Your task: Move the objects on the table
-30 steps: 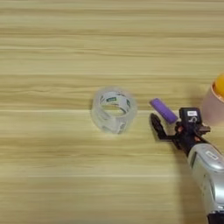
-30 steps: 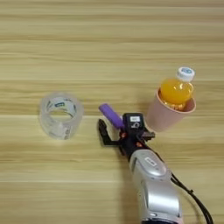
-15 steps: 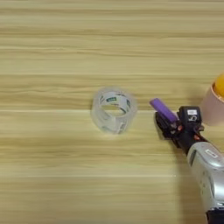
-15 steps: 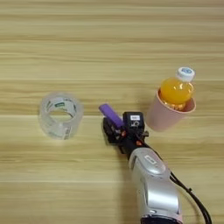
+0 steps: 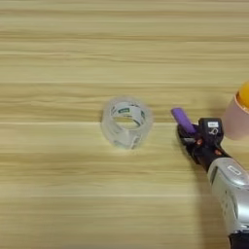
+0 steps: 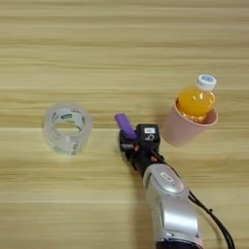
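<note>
Wide open desk (image 6: pixel 121 44) across the whole upper frame, and the lower left is bare too. Left of centre stands a clear tape roll (image 6: pixel 67 128). At right, the pink cup (image 6: pixel 182 130) with the orange container (image 6: pixel 197 99) blocks the way. Between them lies a lane holding the purple bar (image 6: pixel 125 126) and the pincer (image 6: pixel 130 143).

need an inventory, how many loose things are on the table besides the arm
4: tape roll at left; purple bar mid-table at the gripper; pink cup at right, with the orange bottle inside it. Nothing looks hidden.
</note>
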Tool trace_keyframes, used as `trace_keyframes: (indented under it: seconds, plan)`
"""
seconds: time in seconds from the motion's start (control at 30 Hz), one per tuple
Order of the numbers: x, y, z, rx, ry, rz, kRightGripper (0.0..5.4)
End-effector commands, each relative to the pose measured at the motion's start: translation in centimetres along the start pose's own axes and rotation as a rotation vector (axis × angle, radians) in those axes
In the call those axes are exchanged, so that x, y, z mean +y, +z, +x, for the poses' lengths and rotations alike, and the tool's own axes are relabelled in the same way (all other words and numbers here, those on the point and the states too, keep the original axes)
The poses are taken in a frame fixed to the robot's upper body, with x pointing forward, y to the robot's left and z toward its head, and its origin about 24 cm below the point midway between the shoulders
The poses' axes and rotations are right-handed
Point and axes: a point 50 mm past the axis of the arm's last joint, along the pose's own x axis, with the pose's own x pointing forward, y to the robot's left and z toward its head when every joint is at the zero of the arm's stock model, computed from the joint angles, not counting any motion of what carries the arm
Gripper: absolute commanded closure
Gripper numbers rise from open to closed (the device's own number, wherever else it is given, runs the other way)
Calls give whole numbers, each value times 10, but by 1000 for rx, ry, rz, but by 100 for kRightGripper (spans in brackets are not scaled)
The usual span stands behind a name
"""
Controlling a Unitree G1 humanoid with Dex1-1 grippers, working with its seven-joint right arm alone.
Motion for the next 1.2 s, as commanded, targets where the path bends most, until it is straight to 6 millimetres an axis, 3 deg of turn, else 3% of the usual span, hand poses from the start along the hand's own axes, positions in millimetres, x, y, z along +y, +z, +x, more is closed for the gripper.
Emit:
trace_keyframes:
  seconds: [0.03, 0.47, 1.0, 1.2]
  plan:
    - [-2, 21, 4, -81, -4, -35, 399]
    - [2, 31, 3, -120, 3, -43, 400]
    - [20, 67, -9, -244, 58, -110, 400]
    - [36, 81, -17, -296, 108, -129, 400]
